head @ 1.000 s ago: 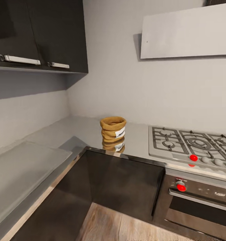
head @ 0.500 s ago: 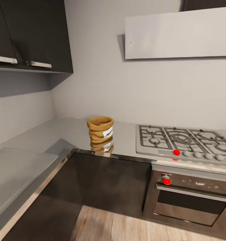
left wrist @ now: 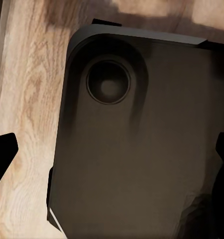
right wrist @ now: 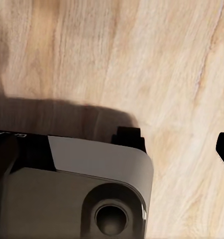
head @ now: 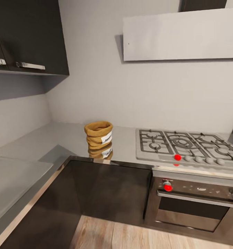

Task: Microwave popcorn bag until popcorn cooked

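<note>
Left of the gas hob (head: 185, 147), near the front edge of the countertop (head: 61, 138): popcorn bag (head: 98, 135), upright, untouched. Left gripper (left wrist: 112, 159) and right gripper: hanging over wood floor (right wrist: 142, 59), jaw state cannot be told. Judged progress: nothing done; pickup, loading, heating all remain.

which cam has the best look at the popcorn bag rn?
Head view: the popcorn bag stands upright and whole on the countertop, left of the gas hob, its white label facing out. Both wrist views look down at wood floor and the robot's dark base instead.
</note>
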